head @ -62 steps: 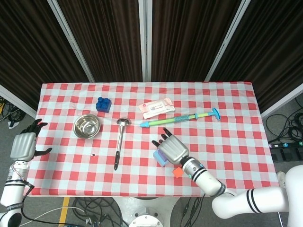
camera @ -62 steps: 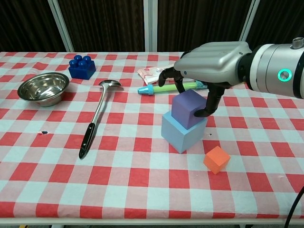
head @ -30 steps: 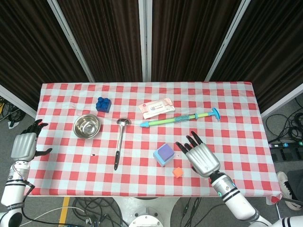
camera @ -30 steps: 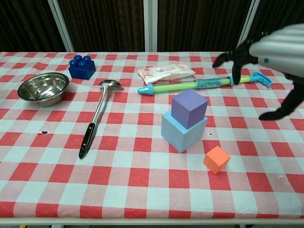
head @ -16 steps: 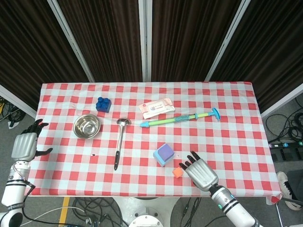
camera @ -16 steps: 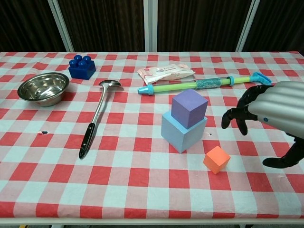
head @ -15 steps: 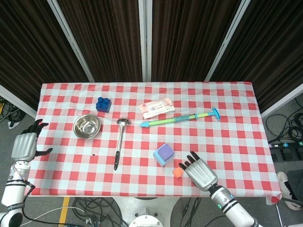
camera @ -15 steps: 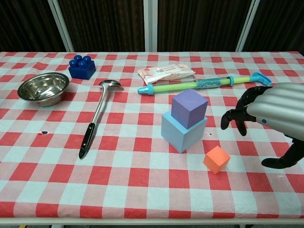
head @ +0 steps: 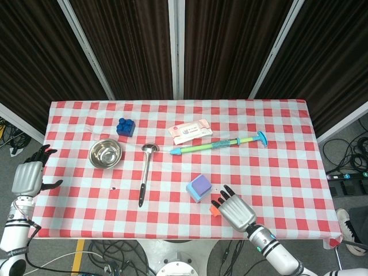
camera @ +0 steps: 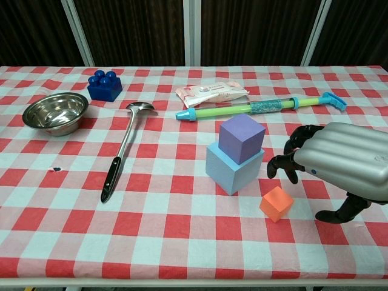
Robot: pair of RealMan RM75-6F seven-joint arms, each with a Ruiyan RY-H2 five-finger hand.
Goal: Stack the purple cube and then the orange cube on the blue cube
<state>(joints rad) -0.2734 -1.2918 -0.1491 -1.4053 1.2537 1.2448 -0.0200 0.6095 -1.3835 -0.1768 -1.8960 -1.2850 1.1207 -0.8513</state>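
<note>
Dark curtains are hanging behind the counter (camera: 182,230), which is being covered by a red-checked cloth. At far left, the left robot hand (head: 29,177) is being held off the edge, fingers apart, empty. Toward the middle, the purple cube (camera: 241,138) is sitting on the blue cube (camera: 233,168), so the first stacking looks done. Just right, the orange cube (camera: 276,203) is lying on the cloth, with the right robot hand (camera: 339,162) being held open above and beside it, holding nothing. A closing grasp on it, then a lift onto the purple one, is judged to be called for.

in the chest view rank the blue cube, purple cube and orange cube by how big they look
1. blue cube
2. purple cube, somewhat smaller
3. orange cube, clearly smallest, though nearest the camera
</note>
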